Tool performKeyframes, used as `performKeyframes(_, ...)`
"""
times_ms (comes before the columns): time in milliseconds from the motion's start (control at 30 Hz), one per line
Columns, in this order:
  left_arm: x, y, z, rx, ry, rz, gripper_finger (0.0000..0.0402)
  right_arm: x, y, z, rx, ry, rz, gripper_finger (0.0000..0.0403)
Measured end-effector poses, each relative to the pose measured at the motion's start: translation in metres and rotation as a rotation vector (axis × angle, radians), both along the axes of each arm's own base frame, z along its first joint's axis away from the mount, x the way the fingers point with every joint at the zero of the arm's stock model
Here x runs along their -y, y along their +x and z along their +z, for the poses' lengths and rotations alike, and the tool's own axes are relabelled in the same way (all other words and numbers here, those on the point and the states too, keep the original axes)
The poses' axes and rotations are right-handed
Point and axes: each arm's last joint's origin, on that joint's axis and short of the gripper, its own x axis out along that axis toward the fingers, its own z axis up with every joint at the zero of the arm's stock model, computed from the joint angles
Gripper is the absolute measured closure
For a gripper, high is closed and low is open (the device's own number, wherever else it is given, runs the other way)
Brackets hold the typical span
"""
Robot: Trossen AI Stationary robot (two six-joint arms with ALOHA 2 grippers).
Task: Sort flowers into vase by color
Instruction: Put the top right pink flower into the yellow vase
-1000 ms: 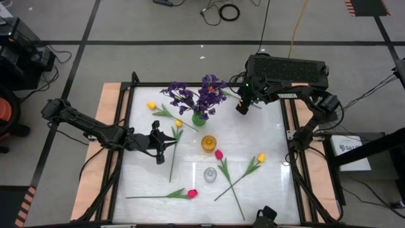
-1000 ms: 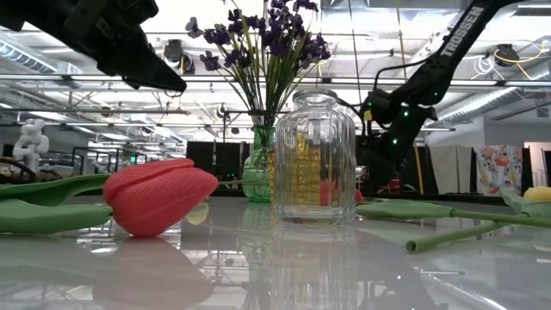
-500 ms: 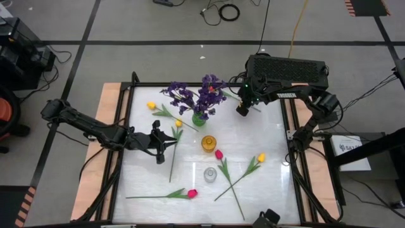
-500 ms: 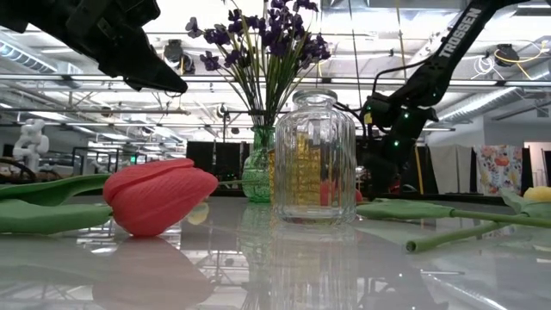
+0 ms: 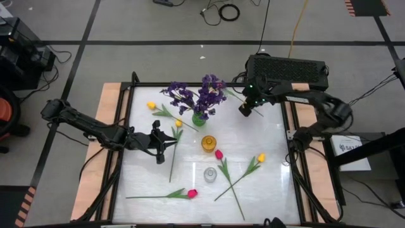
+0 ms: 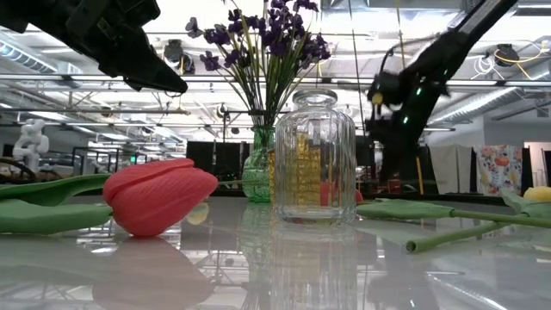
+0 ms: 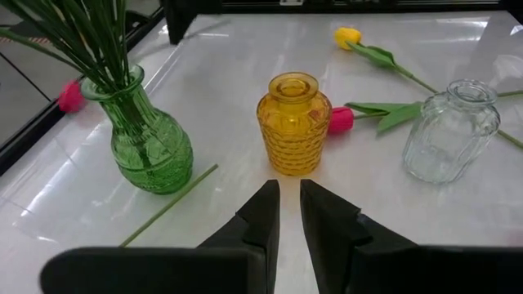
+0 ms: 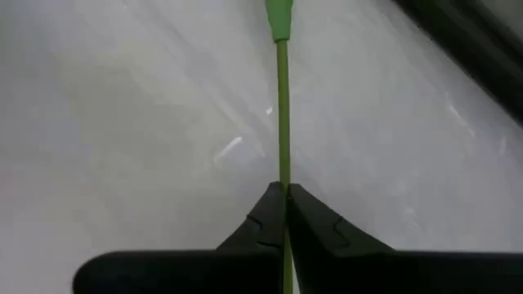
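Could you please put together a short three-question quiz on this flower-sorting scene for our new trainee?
1. True or false: the right gripper is shut on a green stem.
2. Which vase already holds purple flowers: A the yellow vase, B the green vase, C the clear vase?
3. Fill in: the left gripper points towards the ____ vase.

Key: 1 true; 2 B; 3 yellow.

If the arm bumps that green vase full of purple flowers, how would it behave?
The green vase would probably tip easily: its purple sprigs stand far taller than it and spread wide. It looks like glass, so it may slide on the glossy table and could break.
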Motion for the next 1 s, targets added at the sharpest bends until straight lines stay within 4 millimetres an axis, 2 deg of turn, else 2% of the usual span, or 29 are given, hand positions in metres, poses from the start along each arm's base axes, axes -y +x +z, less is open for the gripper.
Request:
performKeyframes(167, 0.000, 0.000, 0.000, 0.001, 0.000, 0.000, 0.0343, -0.029, -0.011, 0.038, 0.055, -0.013, 0.012, 0.0402)
performKeyframes(333, 0.000, 0.000, 0.000, 0.001, -0.001, 0.000, 0.0343, -0.062, -0.025, 0.073, 0.182, -0.051, 0.016, 0.0403)
performKeyframes(567, 0.000, 0.001, 0.002, 0.027, -0.009, 0.000, 0.0343, -0.101, -0.062, 0.115, 0.455, -0.196, -0.031, 0.0403)
performKeyframes(700, 0.001, 0.002, 0.004, 0.047, -0.003, -0.006, 0.0343, -0.123, -0.082, 0.139, 0.708, -0.277, -0.012, 0.0403)
performKeyframes(867, 0.001, 0.004, 0.010, 0.102, -0.009, -0.011, 0.0343, -0.143, -0.103, 0.158, 0.958, -0.339, 0.051, 0.0403)
performKeyframes(1000, 0.002, 0.006, 0.014, 0.150, -0.018, -0.012, 0.0343, -0.154, -0.106, 0.158, 1.096, -0.308, 0.172, 0.0402)
